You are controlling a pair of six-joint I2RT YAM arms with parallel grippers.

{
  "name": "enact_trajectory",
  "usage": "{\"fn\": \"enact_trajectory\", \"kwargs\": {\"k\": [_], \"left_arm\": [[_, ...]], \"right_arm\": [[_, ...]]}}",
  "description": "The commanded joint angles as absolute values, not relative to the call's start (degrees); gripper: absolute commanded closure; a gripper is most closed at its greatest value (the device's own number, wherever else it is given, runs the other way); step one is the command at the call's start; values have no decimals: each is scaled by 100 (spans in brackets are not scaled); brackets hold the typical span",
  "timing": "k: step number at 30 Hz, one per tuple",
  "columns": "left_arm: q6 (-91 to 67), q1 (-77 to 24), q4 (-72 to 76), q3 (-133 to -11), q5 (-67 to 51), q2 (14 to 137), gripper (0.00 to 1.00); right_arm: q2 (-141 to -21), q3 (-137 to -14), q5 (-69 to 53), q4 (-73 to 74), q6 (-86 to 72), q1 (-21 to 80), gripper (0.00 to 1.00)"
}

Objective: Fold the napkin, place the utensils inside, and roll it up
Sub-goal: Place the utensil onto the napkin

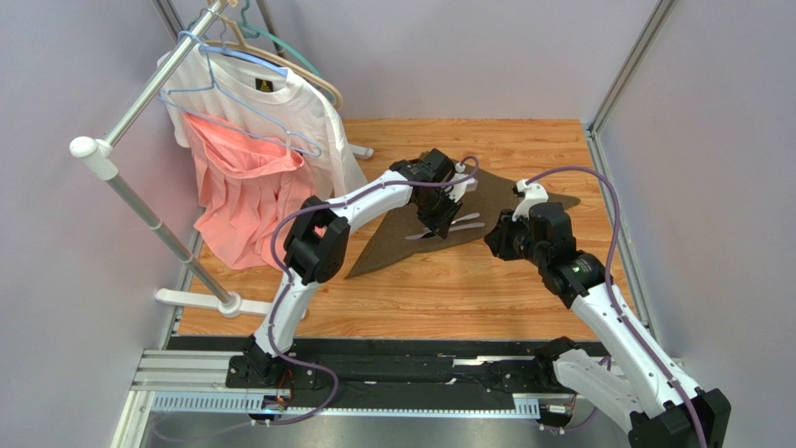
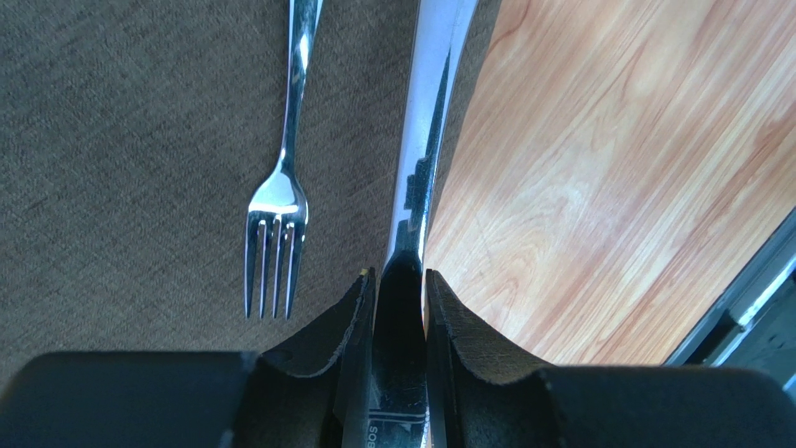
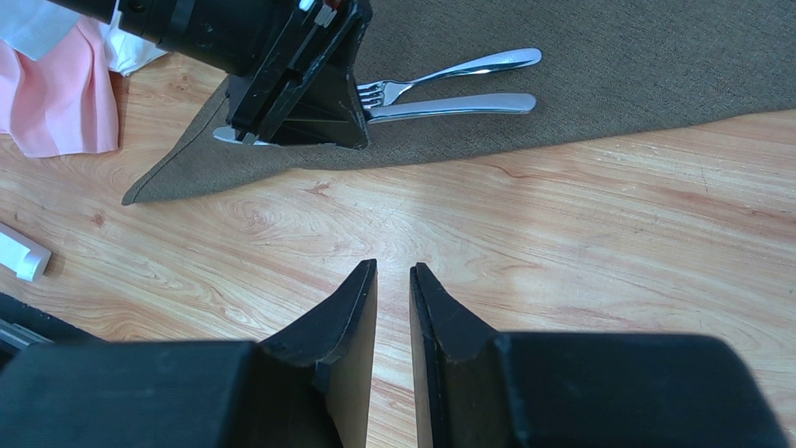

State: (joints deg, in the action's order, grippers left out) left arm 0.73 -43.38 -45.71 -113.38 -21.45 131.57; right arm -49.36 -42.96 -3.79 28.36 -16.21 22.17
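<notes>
**While the knife is pinched, settle it beside the fork**

Nearest you, your right end effector (image 3: pixel 392 271) hangs over the bare wooden desk (image 3: pixel 579 252). Its fingers stand a narrow gap apart and hold nothing, so hold it there, clear of the cloth.

Beyond it, your left end effector (image 2: pixel 400 278) is clamped on the blade end of the slim silver metal table knife (image 2: pixel 422 159). The knife runs close along the edge of the large olive-brown woven napkin (image 2: pixel 140 140) where it meets the wood. The silver metal fork (image 2: pixel 277 201) lies loose on the cloth just beside the knife, roughly parallel.

Placing looks nearly done. Lower the knife flat and wholly on the cloth, handle level with the fork's. Then open the fingers before lifting straight up, so they don't drag the fabric.

Farthest off, a white T-shirt (image 1: pixel 299 103) and a pink pleated garment (image 1: pixel 238 205) hang on the metal clothes rack (image 1: pixel 140 201), out of play.
</notes>
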Motion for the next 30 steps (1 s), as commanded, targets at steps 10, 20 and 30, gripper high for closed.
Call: {"fn": "enact_trajectory", "kwargs": {"k": [10,20,30], "left_arm": [[-536,-4368,-4052,-11786,-2391,13412,100],[-668,-4395,-3806,-11786,-2294,13553,100],[-624,-4395,-3788,-11874,-2162,13676,100]], "right_arm": [[-4913,-4263,-729,2461,-1573,2039,77],[-4939,-4245,-879,2426,-1591,1951,77],[-4957,-4228,-984,2391,-1582,1899,77]]}}
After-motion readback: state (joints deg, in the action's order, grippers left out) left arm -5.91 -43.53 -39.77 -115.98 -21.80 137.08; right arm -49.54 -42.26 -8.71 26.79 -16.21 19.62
